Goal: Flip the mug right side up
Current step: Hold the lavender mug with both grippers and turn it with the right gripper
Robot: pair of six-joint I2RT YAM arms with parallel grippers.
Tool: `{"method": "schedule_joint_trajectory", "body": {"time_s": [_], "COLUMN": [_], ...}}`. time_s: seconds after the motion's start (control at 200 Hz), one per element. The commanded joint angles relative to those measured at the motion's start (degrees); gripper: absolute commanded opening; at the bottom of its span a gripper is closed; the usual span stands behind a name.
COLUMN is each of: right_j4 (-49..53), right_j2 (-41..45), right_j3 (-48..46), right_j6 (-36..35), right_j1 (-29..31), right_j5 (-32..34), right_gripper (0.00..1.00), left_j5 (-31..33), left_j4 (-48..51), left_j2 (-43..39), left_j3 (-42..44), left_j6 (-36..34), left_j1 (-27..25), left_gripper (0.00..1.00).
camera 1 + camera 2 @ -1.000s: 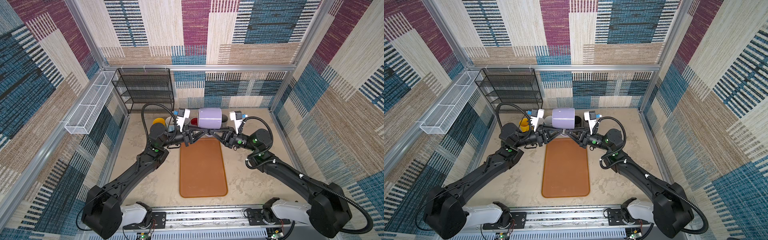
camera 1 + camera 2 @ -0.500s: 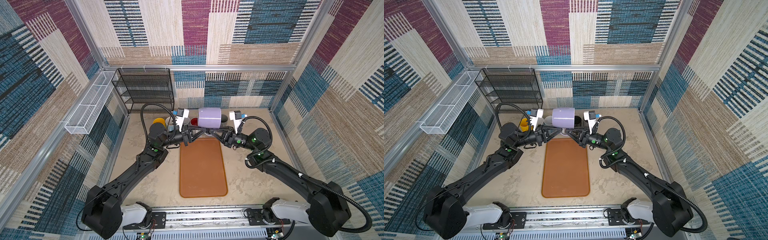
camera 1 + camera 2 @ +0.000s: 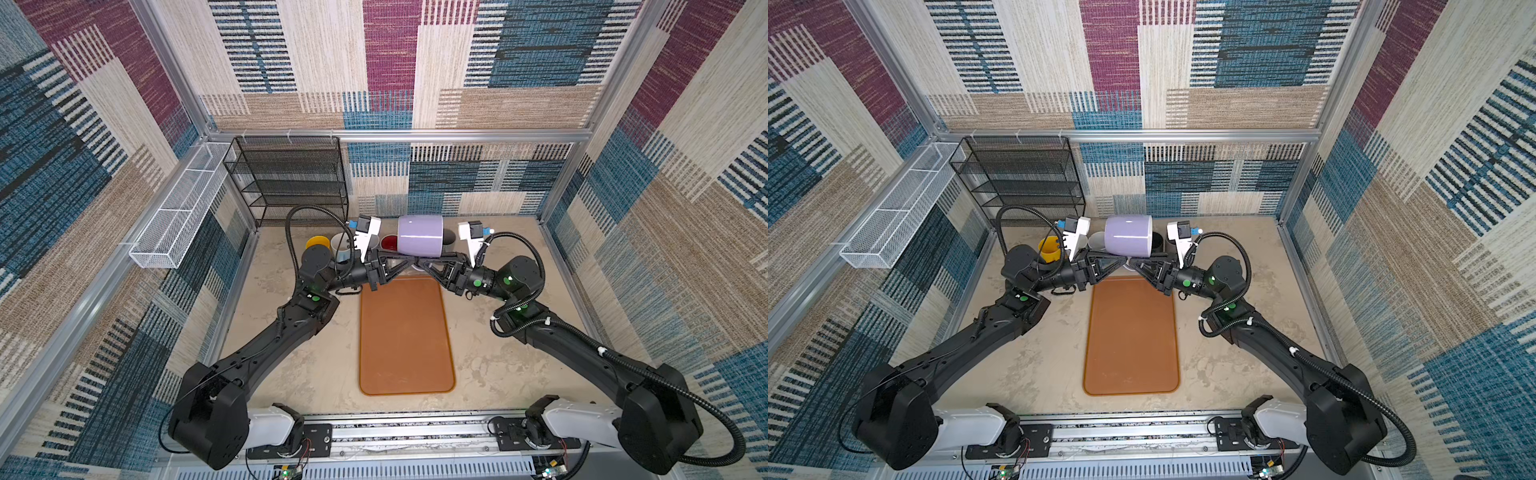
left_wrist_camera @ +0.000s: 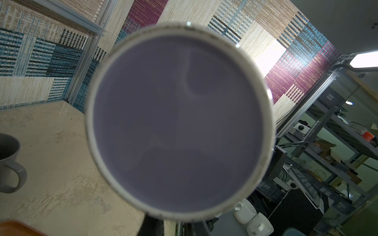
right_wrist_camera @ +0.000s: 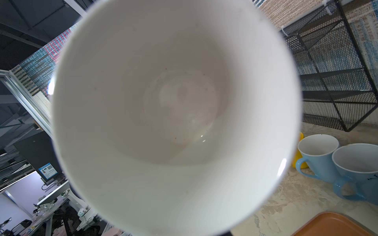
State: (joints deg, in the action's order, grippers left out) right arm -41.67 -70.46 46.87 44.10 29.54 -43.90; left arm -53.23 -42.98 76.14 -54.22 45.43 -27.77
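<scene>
Top views, both of them, show a white wire basket (image 3: 166, 232) fixed to the left wall and a black mesh rack (image 3: 291, 178) standing in the far left corner of the surface (image 3: 498, 365). In front of the rack a yellow mug (image 3: 317, 242) and a pale blue mug (image 3: 340, 245) stand upright, mouths up, side by side. A second blue mug (image 5: 358, 169) shows only in my right wrist view, touching the first.

My left hand (image 3: 409, 261) reaches in from the left with its jaws together, the tips tucked under the lavender mug (image 3: 419, 237). A pale bit of the handle shows right there, so I read it as clamped on the handle, though the mug's body hides the contact itself.

The lavender mug is off the surface, lying on its side in the air above the far end of the orange tray (image 3: 405, 336). A red cup (image 3: 389, 242) peeks out behind it. The mug's flat base faces my left arm and fills the left wrist view. Its open mouth faces my right arm, and the right wrist view looks straight into the white inside.

My right hand (image 3: 424, 262) comes in from the right and meets the left one tip to tip beneath the mug. Whether its jaws are apart or pressing on anything I cannot tell from these views.

Further right, a grey mug (image 3: 450, 237) stands upright on the surface behind the lavender one.
</scene>
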Motion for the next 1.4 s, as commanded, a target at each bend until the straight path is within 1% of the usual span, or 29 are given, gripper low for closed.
{"method": "schedule_joint_trajectory", "body": {"time_s": [0.0, 0.436, 0.571, 0.821, 0.942, 1.032, 1.107, 1.177, 1.297, 1.392], "right_j4": [-4.0, -3.9, -3.8, -3.4, -2.7, -2.4, -2.2, -1.9, -0.6, 1.3], "right_j2": [0.8, -0.2, -0.5, -0.5, -0.3, -0.3, -0.2, -0.1, 0.0, 0.2], "right_j3": [0.9, 1.9, 2.3, 2.5, 2.6, 2.7, 2.7, 2.8, 3.0, 3.2], "right_j6": [1.0, 1.0, 0.8, 0.5, 0.2, 0.1, 0.0, -0.1, -0.6, -1.1], "right_j1": [0.2, 0.3, 0.3, 0.3, 0.3, 0.3, 0.3, 0.3, 0.3, 0.3], "right_j5": [-1.2, -0.5, -0.3, 0.3, 0.7, 0.7, 1.0, 1.2, 1.6, 2.7], "right_gripper": [0.24, 0.23, 0.22, 0.14, 0.08, 0.05, 0.02, 0.00, 0.00, 0.00], "left_j5": [-1.3, -2.3, -2.7, -3.2, -3.2, -3.0, -2.4, -1.9, -1.5, -0.9], "left_j4": [-1.8, -2.9, -3.6, -3.5, -2.8, -2.3, -1.4, -0.3, 0.5, 1.7], "left_j2": [0.2, 1.7, 2.2, 2.3, 2.3, 2.3, 2.3, 2.2, 1.8, 1.1], "left_j3": [-0.5, -1.1, -1.4, -1.4, -1.6, -1.6, -1.8, -1.8, -1.8, -1.7], "left_j6": [0.3, 1.4, 1.9, 1.7, 1.4, 1.3, 0.8, 0.2, -0.5, -1.2], "left_j1": [0.0, -0.2, -0.2, -0.2, -0.2, -0.1, -0.2, -0.1, -0.1, -0.1], "left_gripper": [0.00, 0.00, 0.00, 0.00, 0.00, 0.00, 0.03, 0.11, 0.19, 0.23]}}
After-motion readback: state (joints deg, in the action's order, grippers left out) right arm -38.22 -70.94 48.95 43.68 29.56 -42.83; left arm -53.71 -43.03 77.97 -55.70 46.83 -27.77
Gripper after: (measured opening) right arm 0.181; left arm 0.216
